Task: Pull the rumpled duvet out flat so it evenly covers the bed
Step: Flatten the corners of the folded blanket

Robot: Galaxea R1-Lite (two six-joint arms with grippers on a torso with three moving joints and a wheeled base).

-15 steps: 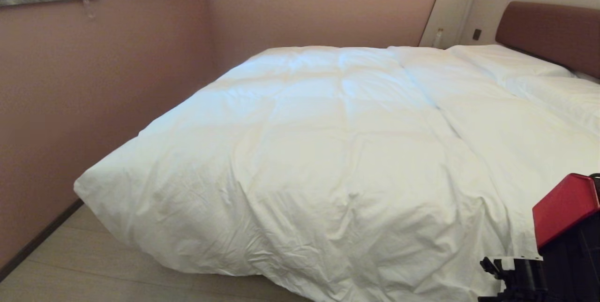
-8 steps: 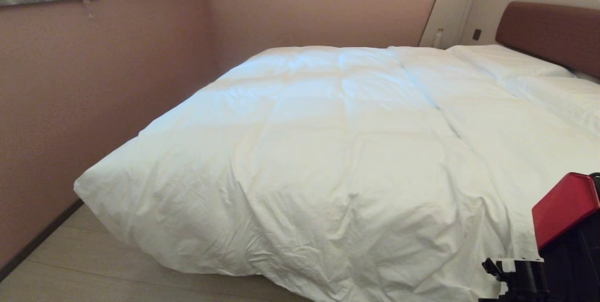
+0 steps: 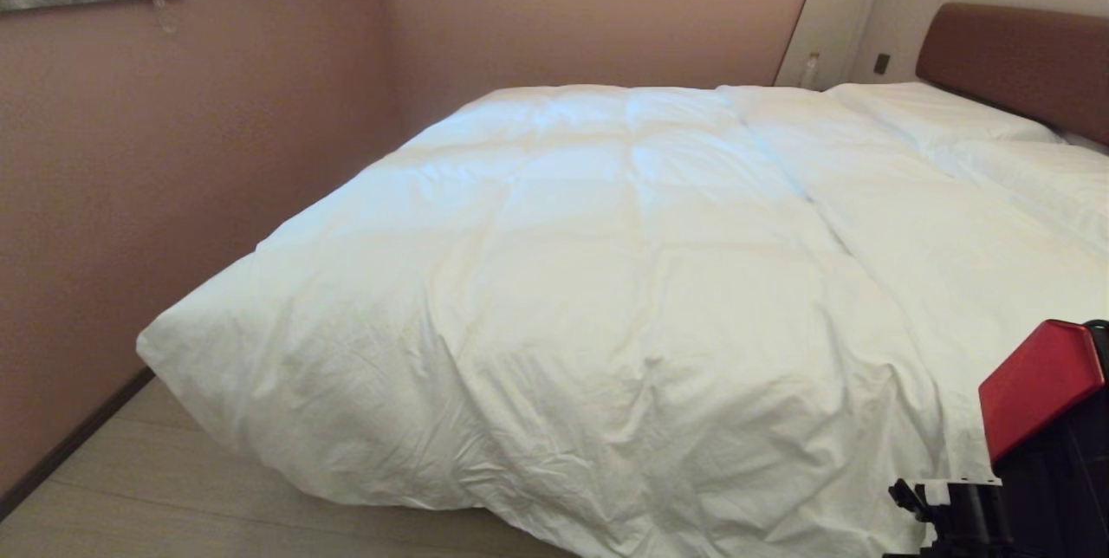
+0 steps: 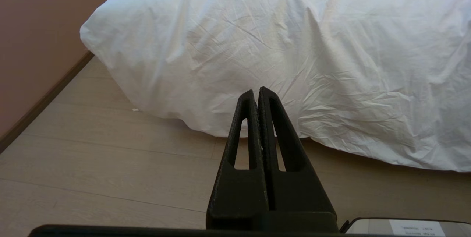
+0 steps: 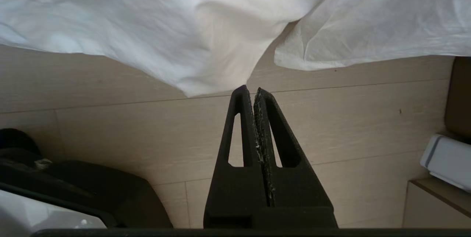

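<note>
The white puffy duvet (image 3: 589,281) lies spread over the bed, whose brown headboard (image 3: 1014,64) stands at the far right. The duvet's creased foot end hangs over the bed's end down to the floor (image 4: 257,45). Toward the headboard, flat white linen (image 3: 979,272) shows beside the duvet's edge. My left gripper (image 4: 256,91) is shut and empty, held low in front of the hanging duvet edge. My right gripper (image 5: 251,89) is shut and empty above the floor, just short of a hanging duvet corner (image 5: 198,71). The right arm (image 3: 1031,419) shows at the head view's lower right.
Two white pillows (image 3: 936,112) lie by the headboard. A pink wall (image 3: 173,151) runs close along the bed's far side, leaving a narrow strip of wooden floor (image 3: 130,471). My dark base (image 5: 92,193) and a white item on low furniture (image 5: 445,159) flank the right gripper.
</note>
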